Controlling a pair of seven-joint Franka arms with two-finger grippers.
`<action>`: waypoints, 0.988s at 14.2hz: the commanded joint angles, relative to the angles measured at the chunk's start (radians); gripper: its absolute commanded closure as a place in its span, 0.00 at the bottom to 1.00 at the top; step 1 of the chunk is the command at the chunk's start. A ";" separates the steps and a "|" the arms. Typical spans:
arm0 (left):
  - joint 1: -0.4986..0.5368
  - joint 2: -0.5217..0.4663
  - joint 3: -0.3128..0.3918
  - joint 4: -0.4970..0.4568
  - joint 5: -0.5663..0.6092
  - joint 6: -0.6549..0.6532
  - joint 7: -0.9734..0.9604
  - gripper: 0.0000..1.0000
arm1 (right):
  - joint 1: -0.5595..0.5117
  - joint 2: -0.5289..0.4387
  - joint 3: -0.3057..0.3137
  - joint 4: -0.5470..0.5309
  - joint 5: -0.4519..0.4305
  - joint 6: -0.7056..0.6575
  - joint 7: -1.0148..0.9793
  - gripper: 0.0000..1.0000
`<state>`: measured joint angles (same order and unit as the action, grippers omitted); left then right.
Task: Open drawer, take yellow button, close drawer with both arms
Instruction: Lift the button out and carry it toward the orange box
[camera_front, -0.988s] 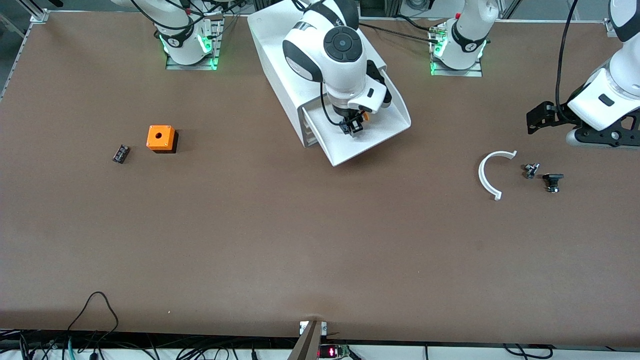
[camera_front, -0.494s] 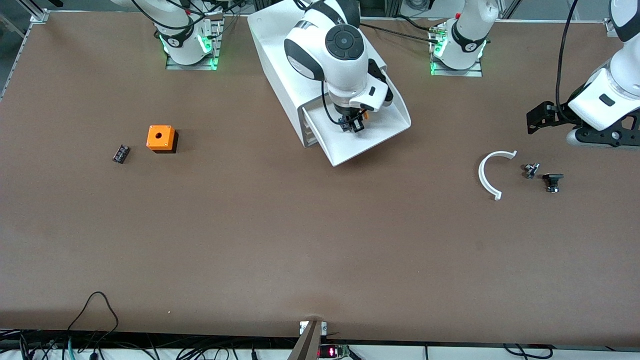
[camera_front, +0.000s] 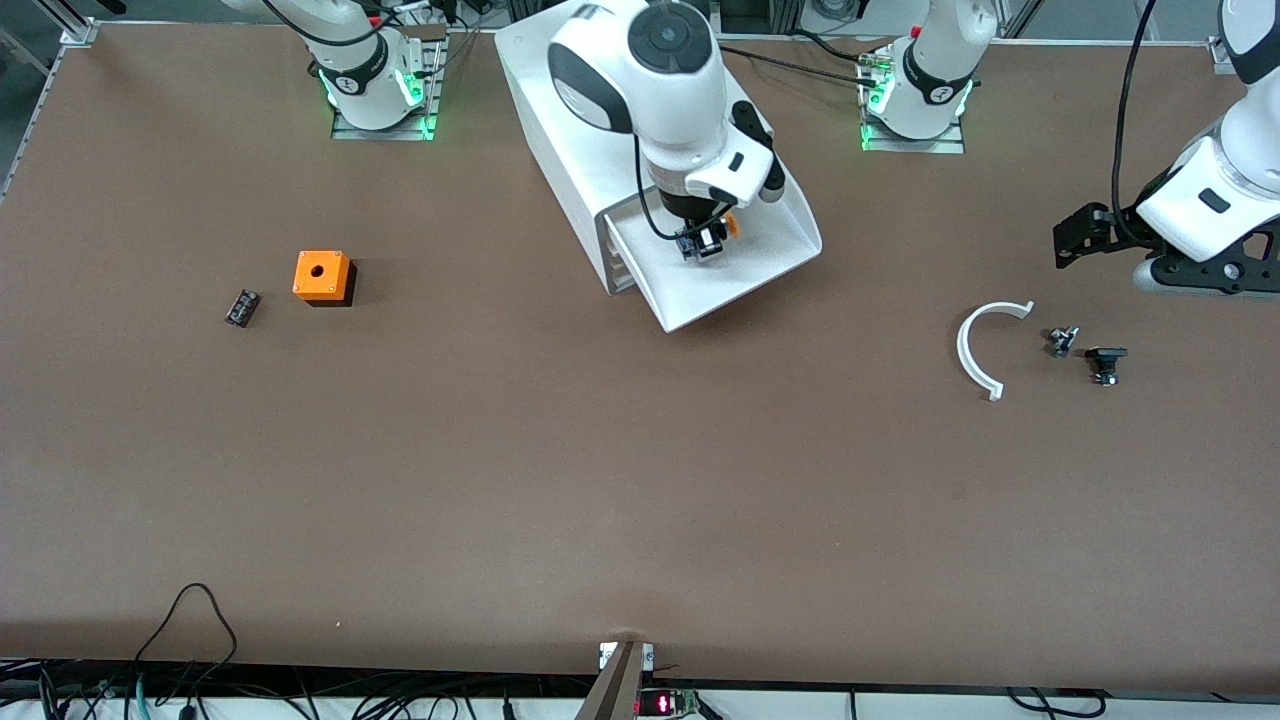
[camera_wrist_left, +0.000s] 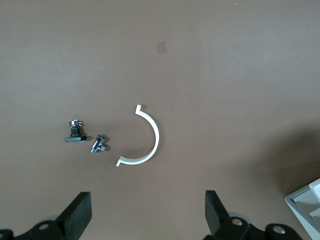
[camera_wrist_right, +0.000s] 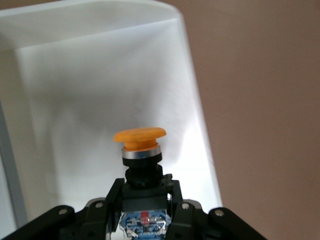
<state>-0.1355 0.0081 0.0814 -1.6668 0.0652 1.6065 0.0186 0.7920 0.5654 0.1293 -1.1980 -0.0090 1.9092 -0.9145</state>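
Note:
The top drawer (camera_front: 745, 270) of the white cabinet (camera_front: 560, 110) stands pulled out toward the front camera. My right gripper (camera_front: 703, 240) hangs over the open drawer, shut on the button (camera_front: 728, 224), which is lifted off the drawer floor. In the right wrist view the fingers (camera_wrist_right: 112, 197) clamp the button's black body, its orange cap (camera_wrist_right: 139, 136) pointing away over the drawer's white floor (camera_wrist_right: 90, 100). My left gripper (camera_front: 1085, 240) is open and empty, waiting over the table at the left arm's end; its fingertips (camera_wrist_left: 80, 212) show in the left wrist view.
An orange cube with a hole (camera_front: 321, 276) and a small black block (camera_front: 241, 307) lie toward the right arm's end. A white curved clip (camera_front: 980, 345), a small metal part (camera_front: 1061, 340) and a black part (camera_front: 1105, 362) lie near the left gripper.
My right gripper has risen and shifted a little toward the cabinet with the button held in it. The left arm has not moved.

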 joint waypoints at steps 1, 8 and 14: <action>0.002 0.018 0.005 0.038 -0.021 -0.026 -0.003 0.00 | 0.009 -0.087 -0.049 -0.015 -0.008 -0.004 0.122 0.71; 0.002 0.018 0.005 0.038 -0.021 -0.026 -0.003 0.00 | -0.123 -0.166 -0.132 -0.162 0.004 0.039 0.586 0.71; 0.002 0.018 0.005 0.039 -0.021 -0.026 -0.003 0.00 | -0.327 -0.243 -0.132 -0.429 0.030 0.117 0.787 0.71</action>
<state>-0.1353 0.0086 0.0834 -1.6659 0.0652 1.6061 0.0184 0.5249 0.4082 -0.0180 -1.4654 0.0049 1.9693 -0.2233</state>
